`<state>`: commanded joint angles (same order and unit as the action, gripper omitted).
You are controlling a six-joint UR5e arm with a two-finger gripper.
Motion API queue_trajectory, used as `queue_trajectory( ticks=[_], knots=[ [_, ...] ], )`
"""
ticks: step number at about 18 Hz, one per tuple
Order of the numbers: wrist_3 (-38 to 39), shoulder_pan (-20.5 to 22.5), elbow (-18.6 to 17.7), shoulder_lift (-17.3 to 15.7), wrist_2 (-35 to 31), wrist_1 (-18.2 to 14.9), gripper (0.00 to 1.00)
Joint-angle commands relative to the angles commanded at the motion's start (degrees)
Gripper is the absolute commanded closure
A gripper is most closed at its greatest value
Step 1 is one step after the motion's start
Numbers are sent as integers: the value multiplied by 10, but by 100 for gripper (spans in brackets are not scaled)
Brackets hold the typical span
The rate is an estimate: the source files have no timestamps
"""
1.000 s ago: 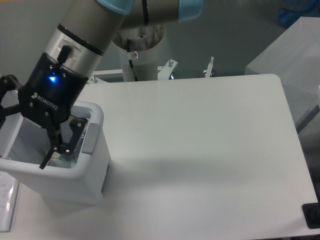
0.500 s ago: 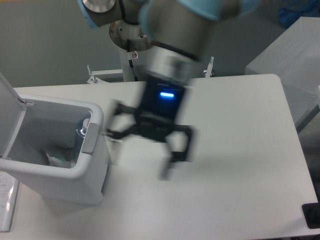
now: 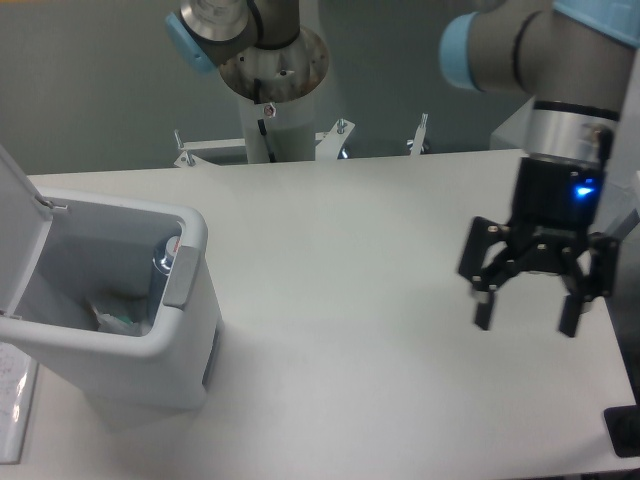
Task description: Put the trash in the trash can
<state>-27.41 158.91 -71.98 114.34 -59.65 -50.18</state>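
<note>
One big white table (image 3: pixel 330 250) fills most of what we see, and it has round corners. Next in size is the robot arm, which comes down at about 3 o'clock, over the right side of the table. At its end hangs the black gripper (image 3: pixel 525 318), with a small blue light just above it. We see its two fingers spread wide apart, pointing down, and nothing is between them. At about 9 o'clock stands the trash can (image 3: pixel 185 345), a white box with round corners, well apart from the gripper. Its white lid (image 3: pixel 18 225) is tipped up at the far left, so the top is open. A grey strip (image 3: pixel 178 276) sits on the rim. Inside the can we see the trash: a bit of the bluish bottle (image 3: pixel 165 258) against the right wall, and the small crumpled wrapper (image 3: pixel 115 315) with a green bit lying low in the can.
</note>
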Motion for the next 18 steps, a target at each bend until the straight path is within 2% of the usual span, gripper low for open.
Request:
queue_trajectory(
  ticks=[3, 8, 11, 14, 18],
  knots=[
    [-42, -4, -6, 2, -88, -36, 0],
    [-118, -7, -27, -5, -164, -58, 0],
    [-178, -8, -28, -6, -192, -110, 0],
    [-265, -12, -31, -8, -249, -133, 0],
    [-276, -18, -32, -12, -272, -149, 0]
  ],
)
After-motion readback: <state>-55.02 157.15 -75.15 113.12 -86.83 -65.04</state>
